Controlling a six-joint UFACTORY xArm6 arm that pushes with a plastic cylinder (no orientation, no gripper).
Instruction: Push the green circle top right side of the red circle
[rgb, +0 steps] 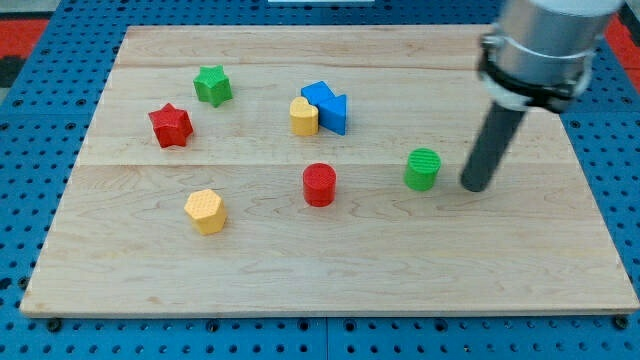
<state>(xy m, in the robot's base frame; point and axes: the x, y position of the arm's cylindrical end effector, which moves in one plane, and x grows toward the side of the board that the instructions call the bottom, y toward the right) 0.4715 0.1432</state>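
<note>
The green circle (423, 168) stands on the wooden board (320, 270) right of centre. The red circle (319, 184) stands to its left and slightly lower, about a hundred pixels away. My tip (474, 187) rests on the board just right of the green circle, a small gap apart from it. The dark rod rises up to the arm at the view's top right.
A yellow heart (304, 116) touches two blue blocks (326, 105) above the red circle. A green star (212, 85) and a red star (170, 125) lie at the upper left. A yellow hexagon (205, 210) lies at the lower left.
</note>
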